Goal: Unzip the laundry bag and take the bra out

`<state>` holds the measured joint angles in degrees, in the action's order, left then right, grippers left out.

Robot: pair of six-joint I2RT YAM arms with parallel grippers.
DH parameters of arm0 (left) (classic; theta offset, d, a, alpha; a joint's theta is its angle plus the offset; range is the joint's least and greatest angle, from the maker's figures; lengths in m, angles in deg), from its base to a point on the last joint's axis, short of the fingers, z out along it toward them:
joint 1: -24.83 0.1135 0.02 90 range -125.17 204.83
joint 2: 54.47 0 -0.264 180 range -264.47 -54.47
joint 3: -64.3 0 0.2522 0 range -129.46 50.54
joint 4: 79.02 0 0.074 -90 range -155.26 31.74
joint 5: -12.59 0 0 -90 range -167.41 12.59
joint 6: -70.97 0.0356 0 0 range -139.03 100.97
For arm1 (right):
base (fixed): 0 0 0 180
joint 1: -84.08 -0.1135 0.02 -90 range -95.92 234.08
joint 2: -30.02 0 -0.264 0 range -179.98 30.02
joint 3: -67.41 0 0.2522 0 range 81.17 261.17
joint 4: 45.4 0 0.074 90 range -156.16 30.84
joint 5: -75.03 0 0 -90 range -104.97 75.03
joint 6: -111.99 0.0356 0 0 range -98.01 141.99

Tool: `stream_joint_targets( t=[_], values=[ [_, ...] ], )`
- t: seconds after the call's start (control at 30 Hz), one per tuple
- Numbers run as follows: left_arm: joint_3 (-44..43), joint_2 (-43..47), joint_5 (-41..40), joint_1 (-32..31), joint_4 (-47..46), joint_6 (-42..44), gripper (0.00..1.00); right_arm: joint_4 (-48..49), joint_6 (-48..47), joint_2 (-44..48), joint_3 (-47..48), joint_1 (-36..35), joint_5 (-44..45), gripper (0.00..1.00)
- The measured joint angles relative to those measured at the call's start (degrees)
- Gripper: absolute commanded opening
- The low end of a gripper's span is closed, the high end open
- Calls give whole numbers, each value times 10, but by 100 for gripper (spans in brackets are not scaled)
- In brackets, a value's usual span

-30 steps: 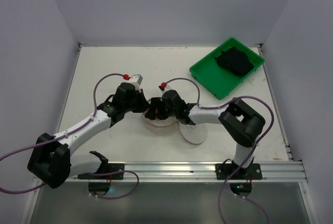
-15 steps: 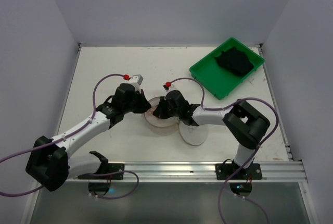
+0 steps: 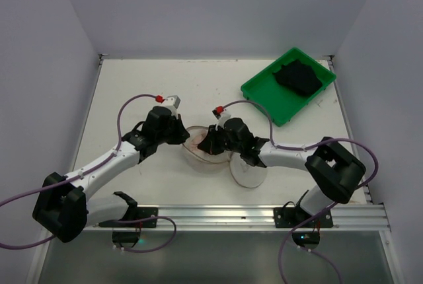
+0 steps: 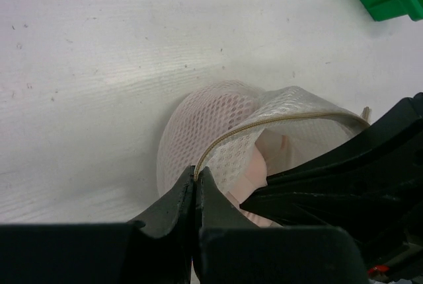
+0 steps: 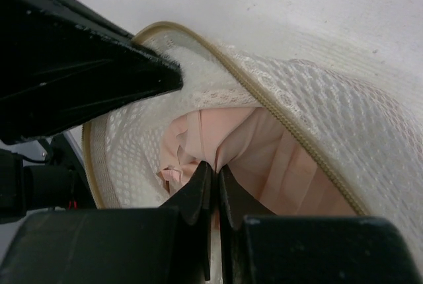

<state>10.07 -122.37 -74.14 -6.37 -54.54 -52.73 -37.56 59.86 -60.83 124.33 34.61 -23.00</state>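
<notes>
Your left gripper (image 3: 184,137) has its fingers pressed together on the rim of the laundry bag (image 3: 202,148), and the left wrist view shows the beige zip tape (image 4: 264,125) running straight into the closed fingertips (image 4: 197,178), so the mesh edge is pinched there and lifted off the table (image 3: 145,92). The bag sits near the middle of the table between your two arms, with its mouth gaping toward the right arm. Your right gripper (image 3: 207,144) reaches into that opening. In the right wrist view its fingers are closed tight on a fold of pale pink fabric, the bra (image 5: 258,145), which lies inside the mesh under the arching zip edge. The same pink cloth shows through the opening in the left wrist view (image 4: 259,165), tucked beneath the raised flap of mesh. You can see the two grippers nearly meeting over the bag, the left one holding the near-left part of the rim and the right one just inside it. A flat white disc (image 3: 248,173) lies on the table just beside the bag, under your right forearm; you cannot tell whether it is joined to the bag. Well apart, at the far right corner, the green tray (image 3: 261,96) holds a dark bundle of cloth (image 3: 301,78).
</notes>
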Motion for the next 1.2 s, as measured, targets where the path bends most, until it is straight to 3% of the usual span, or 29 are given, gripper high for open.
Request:
stream_joint_targets(
  t=[0.33, 0.8, 1.2],
  values=[
    [0, 0, -13, 1, 11, 3, 0, 40, -31, 62, -44, 0, -50, 0],
    [1, -8, -13, 3, 11, 4, 0, 93, -55, 152, -103, 0, -52, 0],
    [31, 5, -5, 3, 6, 4, 0, 116, -56, 220, -118, 0, 13, 0]
  ],
)
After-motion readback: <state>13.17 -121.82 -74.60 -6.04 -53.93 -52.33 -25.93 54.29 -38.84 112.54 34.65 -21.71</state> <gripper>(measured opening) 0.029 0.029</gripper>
